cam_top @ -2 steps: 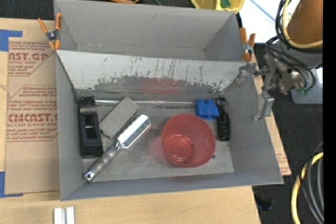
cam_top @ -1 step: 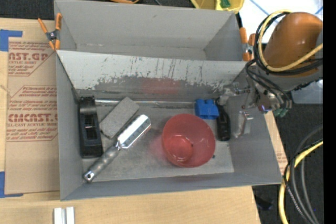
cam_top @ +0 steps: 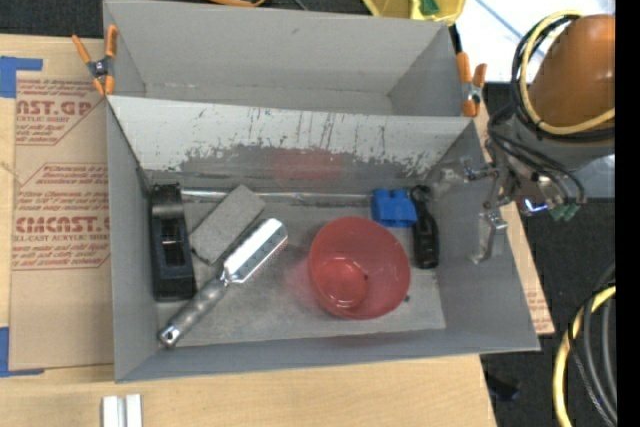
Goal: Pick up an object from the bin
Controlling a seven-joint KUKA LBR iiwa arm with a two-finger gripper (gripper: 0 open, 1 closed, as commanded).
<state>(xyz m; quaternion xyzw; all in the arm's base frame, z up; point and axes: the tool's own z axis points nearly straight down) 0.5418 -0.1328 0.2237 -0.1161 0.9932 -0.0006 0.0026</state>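
Approach step, nothing picked yet imo. My gripper [cam_top: 487, 237] hangs over right sloped wall of bin [cam_top: 300, 55]. Open or closed? Can't tell, too tangled with cables.

Nearest: black bar [cam_top: 426, 240] at right end of floor, blue block [cam_top: 394, 207] just beside its top end. Then red bowl [cam_top: 358, 267], upright, mid-floor. Further left: silver scoop [cam_top: 225, 277] lying diagonal, grey block [cam_top: 227, 220], black tape holder [cam_top: 171, 245] by left wall.

Next move, my guess: shift left, drop over black bar, line up across its narrow side. Hard to make out what black bar actually is.
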